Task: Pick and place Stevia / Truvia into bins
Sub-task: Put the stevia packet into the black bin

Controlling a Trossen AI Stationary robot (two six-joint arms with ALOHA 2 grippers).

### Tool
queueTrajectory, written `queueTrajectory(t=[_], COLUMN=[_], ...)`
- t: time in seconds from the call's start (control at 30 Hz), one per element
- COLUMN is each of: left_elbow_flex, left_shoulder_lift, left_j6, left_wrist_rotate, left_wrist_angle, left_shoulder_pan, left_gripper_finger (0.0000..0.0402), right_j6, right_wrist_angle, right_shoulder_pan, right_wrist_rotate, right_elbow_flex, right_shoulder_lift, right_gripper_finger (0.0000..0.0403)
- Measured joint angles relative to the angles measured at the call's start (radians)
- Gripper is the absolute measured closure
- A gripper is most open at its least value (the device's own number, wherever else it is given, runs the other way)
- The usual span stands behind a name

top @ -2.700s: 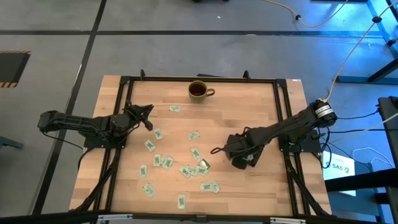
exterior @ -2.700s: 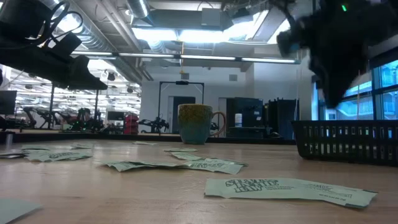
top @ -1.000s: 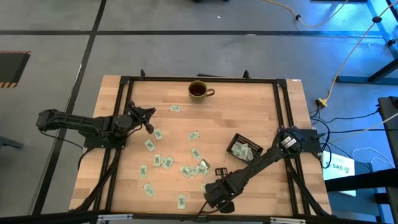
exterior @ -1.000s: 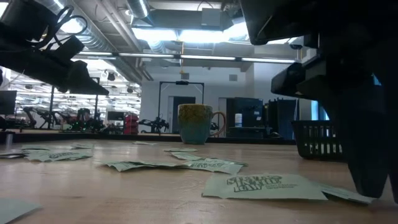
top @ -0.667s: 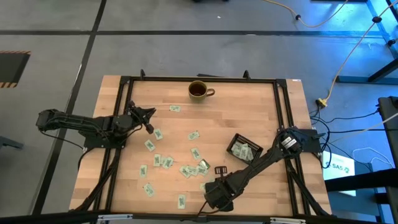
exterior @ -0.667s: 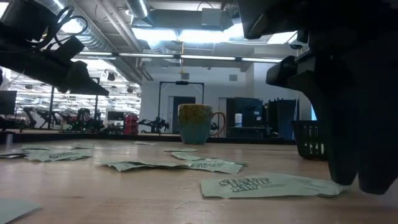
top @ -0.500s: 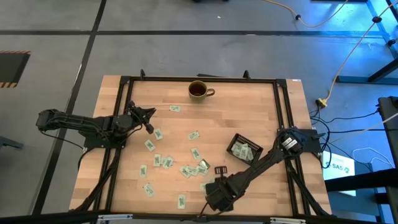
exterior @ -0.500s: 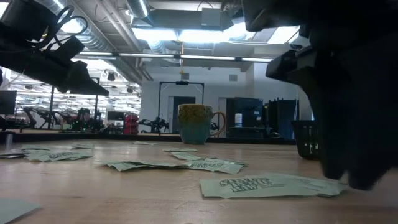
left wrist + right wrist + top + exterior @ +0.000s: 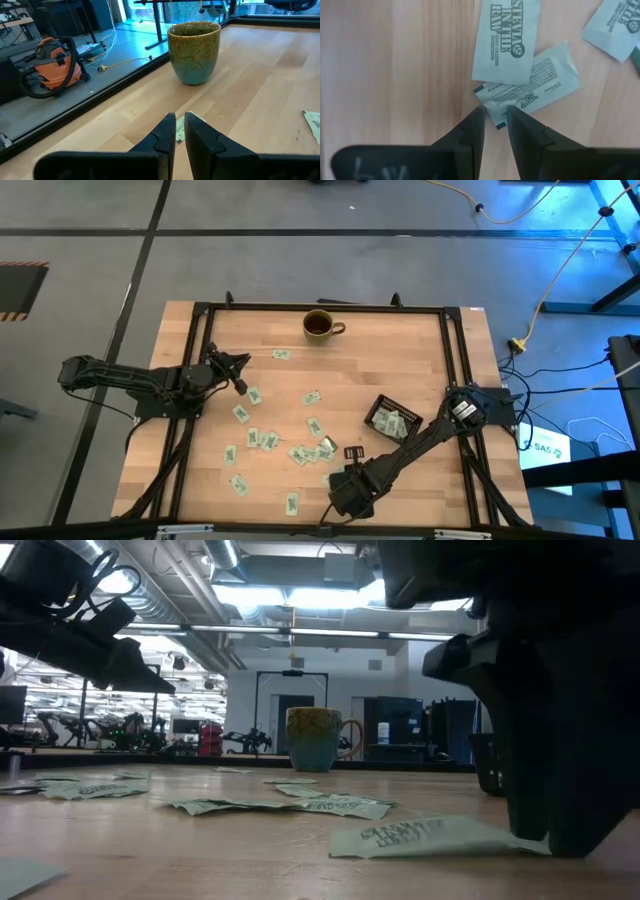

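The job looks barely begun: the black bin [image 9: 389, 418] on the right side of the wooden surface [image 9: 400, 360] already holds a few pale sachets, while roughly twenty Stevia sachets [image 9: 312, 454] lie scattered flat across the middle and front, so most of the sorting is left. The right hand [image 9: 494, 116] is down at the front edge, well away from the bin, its two fingers nearly together around the corner of one sachet [image 9: 532, 90] that lies printed-side up, partly tucked under a second sachet [image 9: 506, 42] reading "Stevia in the Raw"; my reading is that it has pinched that corner, though the packet is not yet lifted off the wood. In the low view the same packet [image 9: 420, 836] lies a little humped beside the dark fingers. The sachets are thin, pale green-white paper rectangles with dark print, light and easily slid. The left hand [image 9: 180, 131] hovers at the left, well away from the mug [image 9: 319, 325] at the back, fingers almost shut and holding nothing.
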Motion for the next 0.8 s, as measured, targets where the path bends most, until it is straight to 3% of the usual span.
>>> queueTrajectory(t=[0.17,0.47,0.8], left_elbow_flex=[0.0,0.0,0.0], left_shoulder_lift=[0.007,0.011,0.011], left_j6=[0.0,0.0,-0.001], left_wrist_rotate=[0.0,0.0,0.0], left_wrist_angle=[0.0,0.0,0.0], left_shoulder_pan=[0.0,0.0,0.0], left_gripper_finger=[0.0368,0.0368,0.0368], right_j6=[0.006,0.007,0.021], right_wrist_angle=[0.001,0.003,-0.159], right_shoulder_pan=[-0.003,-0.003,-0.012], right_wrist_rotate=[-0.013,-0.015,-0.027], right_elbow_flex=[-0.006,-0.006,0.063], right_shoulder_lift=[0.009,0.012,-0.014], right_gripper_finger=[0.0321,0.0393,0.0399])
